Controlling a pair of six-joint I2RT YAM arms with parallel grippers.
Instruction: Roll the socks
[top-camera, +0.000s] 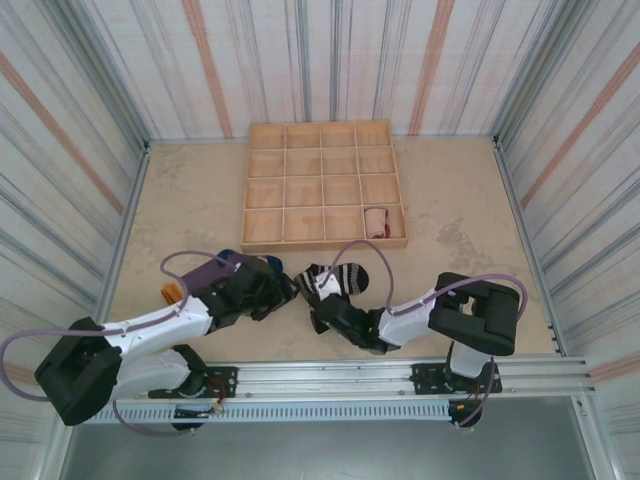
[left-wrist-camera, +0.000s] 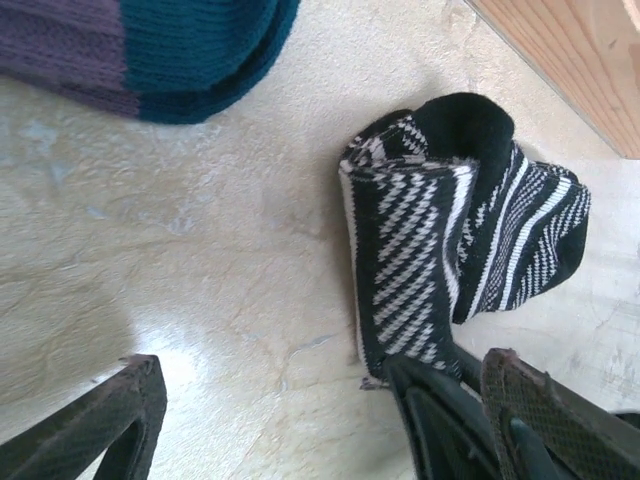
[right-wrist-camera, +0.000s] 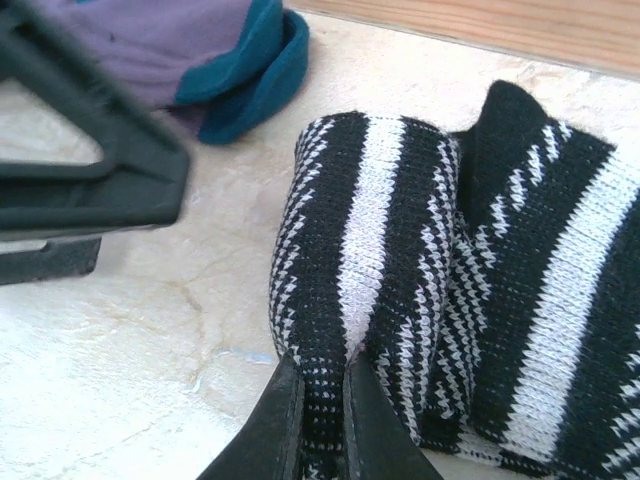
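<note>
Wooden grid tray on beige table, striped walls around

The striped sock is black and white, the purple sock teal-toed.

From above, my left arm covers most of the purple sock, and my left wrist camera cuts that sock off at its top edge. My right fingers run off the bottom edge and hide the pinched fold of the striped sock. The pale sock in the tray is too small for me to read its pattern.
</note>
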